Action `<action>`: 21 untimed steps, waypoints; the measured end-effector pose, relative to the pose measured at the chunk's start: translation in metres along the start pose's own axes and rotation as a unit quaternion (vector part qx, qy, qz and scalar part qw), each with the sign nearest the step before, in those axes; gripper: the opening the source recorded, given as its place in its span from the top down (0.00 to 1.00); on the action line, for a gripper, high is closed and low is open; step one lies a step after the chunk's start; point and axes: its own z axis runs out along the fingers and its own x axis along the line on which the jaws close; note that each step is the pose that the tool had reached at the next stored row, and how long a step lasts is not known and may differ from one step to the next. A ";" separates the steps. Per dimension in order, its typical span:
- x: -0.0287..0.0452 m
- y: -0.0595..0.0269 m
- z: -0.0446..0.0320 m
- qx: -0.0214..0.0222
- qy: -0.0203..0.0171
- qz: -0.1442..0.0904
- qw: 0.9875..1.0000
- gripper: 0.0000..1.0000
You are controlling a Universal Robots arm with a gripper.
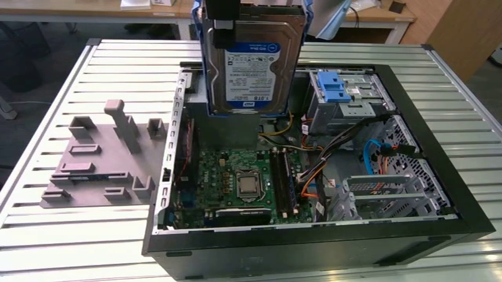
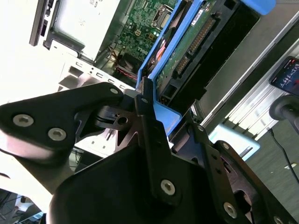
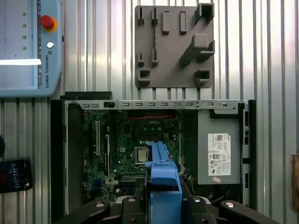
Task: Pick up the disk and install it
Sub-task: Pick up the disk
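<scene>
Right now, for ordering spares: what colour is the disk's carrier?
Blue carrier, clearest in the first wrist view.

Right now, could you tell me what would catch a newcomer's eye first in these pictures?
The disk, clamped upright in the gripper, hangs above the open computer case. On the exterior view's left, a grey fixture plate lies on the slatted table.

A slatted metal table (image 1: 70, 247) is standing nearest the onlooker, its silver ribs running across from the exterior view's left to its right and reflecting soft, even light. Beyond its far edge, a wood-topped desk (image 1: 149, 13) on white legs is standing. A dark floor (image 1: 35, 70) is showing at the exterior view's left. A wooden panel (image 1: 459, 32) is rising at the far right.
</scene>
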 end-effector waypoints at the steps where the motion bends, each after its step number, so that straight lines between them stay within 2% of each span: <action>1: 0.0001 -0.0005 0.0000 0.000 0.000 0.000 1.000 0.64; 21: 0.0009 -0.0109 0.0002 0.000 0.000 0.000 1.000 0.64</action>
